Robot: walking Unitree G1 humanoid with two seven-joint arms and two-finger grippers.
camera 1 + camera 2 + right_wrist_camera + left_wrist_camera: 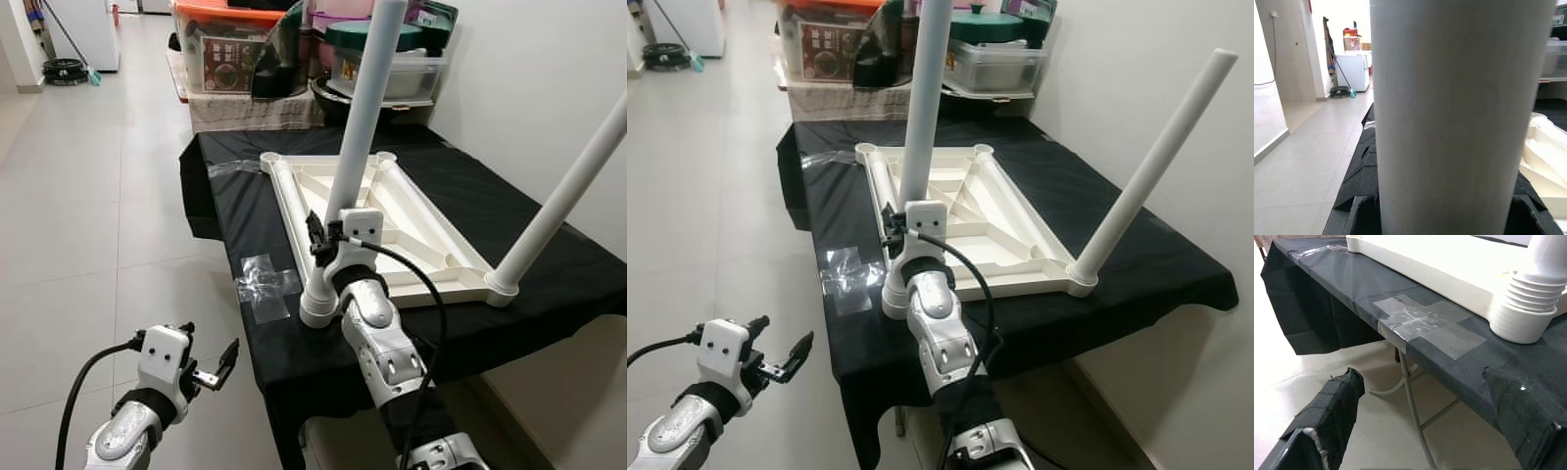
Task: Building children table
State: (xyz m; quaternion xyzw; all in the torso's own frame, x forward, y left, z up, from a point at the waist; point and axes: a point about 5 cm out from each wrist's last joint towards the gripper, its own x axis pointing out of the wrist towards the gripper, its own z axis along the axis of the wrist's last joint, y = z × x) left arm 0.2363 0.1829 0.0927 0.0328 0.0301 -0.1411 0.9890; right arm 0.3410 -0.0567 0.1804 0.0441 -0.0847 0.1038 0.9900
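Right wrist view: right tool (1449, 215) clasps smooth white cylindrical table leg (1459, 112)

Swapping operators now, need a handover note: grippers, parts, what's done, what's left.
Right gripper: shut on the near-left leg, low down near its socket.
Left gripper: open, empty, held over the floor beside the work table.
Tabletop: upside down on the black cloth.
Done: the near-right leg stands in its corner socket.
Left: the two far corner sockets have no legs yet; the held leg is not fully seated yet.
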